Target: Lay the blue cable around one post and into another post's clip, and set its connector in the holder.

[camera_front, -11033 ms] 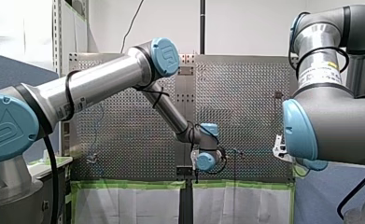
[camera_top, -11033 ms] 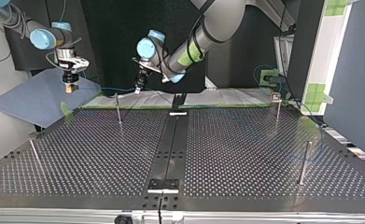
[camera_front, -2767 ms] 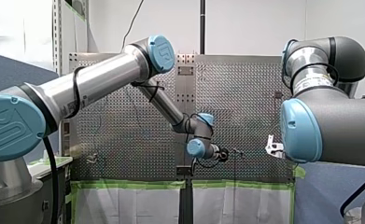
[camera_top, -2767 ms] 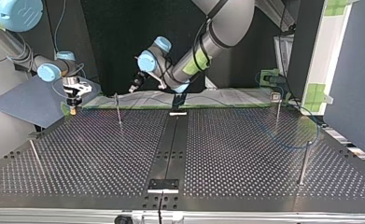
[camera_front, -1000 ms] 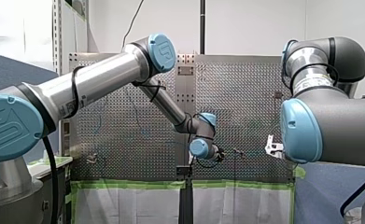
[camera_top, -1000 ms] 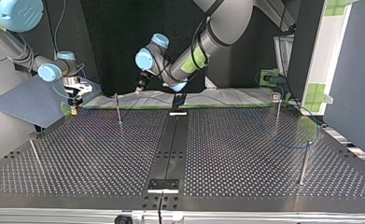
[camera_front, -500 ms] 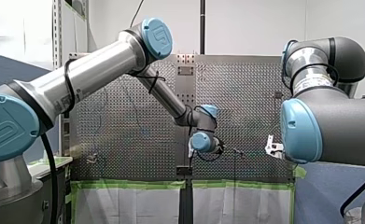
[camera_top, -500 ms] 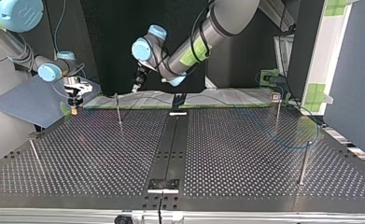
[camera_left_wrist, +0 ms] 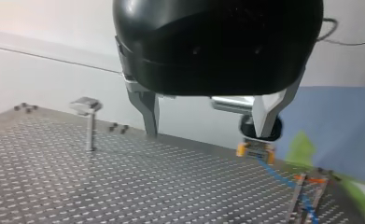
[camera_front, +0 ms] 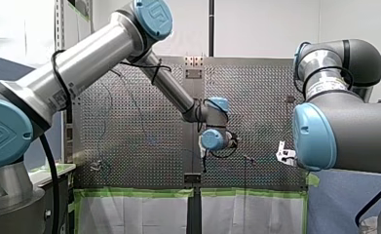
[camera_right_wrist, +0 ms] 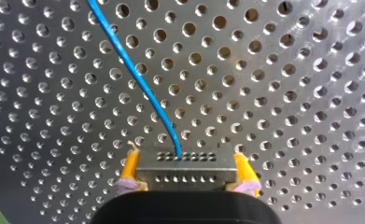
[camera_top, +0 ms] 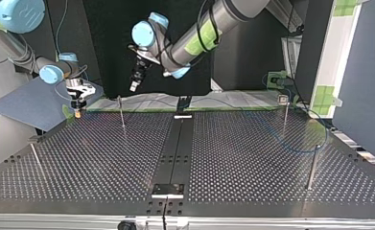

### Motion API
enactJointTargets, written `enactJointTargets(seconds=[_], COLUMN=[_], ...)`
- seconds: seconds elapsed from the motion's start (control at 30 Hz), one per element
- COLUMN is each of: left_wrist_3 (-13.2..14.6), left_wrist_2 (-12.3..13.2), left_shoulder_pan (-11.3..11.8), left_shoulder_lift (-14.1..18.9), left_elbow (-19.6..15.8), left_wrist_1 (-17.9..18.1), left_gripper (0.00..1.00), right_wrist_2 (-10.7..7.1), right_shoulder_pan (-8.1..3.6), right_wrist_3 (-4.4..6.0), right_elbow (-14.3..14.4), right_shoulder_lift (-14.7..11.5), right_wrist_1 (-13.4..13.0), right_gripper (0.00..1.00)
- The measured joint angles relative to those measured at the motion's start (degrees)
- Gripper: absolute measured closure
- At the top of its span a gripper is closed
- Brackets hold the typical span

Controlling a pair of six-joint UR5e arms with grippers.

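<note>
In the right wrist view my right gripper [camera_right_wrist: 186, 157] is shut on the small metal connector [camera_right_wrist: 185, 173], its yellow pads [camera_right_wrist: 130, 167] on both ends. The blue cable [camera_right_wrist: 138, 77] runs from it across the perforated plate. The top view shows that gripper [camera_top: 78, 113] low at the table's far left corner. My left gripper [camera_top: 134, 86] hangs open and empty off to one side of the clip-topped post [camera_top: 121, 112]. Its metal fingers [camera_left_wrist: 150, 112] stand wide apart, and my right gripper [camera_left_wrist: 255, 150] shows beyond them. The cable [camera_top: 300, 151] loops faintly near the right-hand posts [camera_top: 312, 165].
Another thin post [camera_top: 36, 159] stands at the top view's left and a clip post [camera_top: 284, 111] at its far right. A black centre strip [camera_top: 175, 148] carries brackets [camera_top: 167, 189] at both ends. A blue sheet [camera_top: 31, 103] lies beyond the left corner.
My left arm has raised its open gripper and swung it towards the top view's left. My right gripper has moved sideways.
</note>
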Motion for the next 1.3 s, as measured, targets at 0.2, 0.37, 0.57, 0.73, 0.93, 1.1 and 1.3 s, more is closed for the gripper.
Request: enactJointTargets(seconds=[0.2, 0.37, 0.57, 0.73, 0.93, 1.1, 1.3], left_wrist_3=[-1.3, -1.8, -2.2, -2.4, -2.5, -2.4, -2.8], left_wrist_2=[-2.8, -3.9, -5.0, -5.7, -7.7, -9.2, -10.1], left_shoulder_pan=[0.1, 0.2, 0.3, 0.5, 0.7, 0.8, 1.4], left_shoulder_lift=[3.2, 5.9, 9.0, 11.5, 14.6, 17.0, 20.0], left_elbow=[-3.2, -5.8, -9.0, -11.5, -14.6, -17.0, -20.0], left_wrist_1=[3.2, 5.8, 9.0, 10.2, 10.0, 9.0, 9.2], left_gripper=[0.00, 0.00, 0.00, 0.00, 0.00, 0.00, 0.00], right_wrist_2=[-0.33, -0.67, -0.71, -0.71, -0.76, -0.79, -0.94], right_shoulder_pan=[0.07, 0.16, 0.33, 0.41, 0.44, 0.50, 0.63], right_wrist_3=[0.14, 0.18, 0.18, 0.18, 0.18, 0.18, 0.19], right_elbow=[0.0, 0.0, 0.0, 0.0, 0.0, 0.0, 0.0], right_shoulder_lift=[0.1, 0.1, 0.2, 0.2, 0.2, 0.3, 0.3], right_wrist_1=[0.0, 0.0, 0.0, -0.1, -0.2, -0.2, -0.2], right_gripper=[1.00, 1.00, 1.00, 1.00, 1.00, 1.00, 1.00])
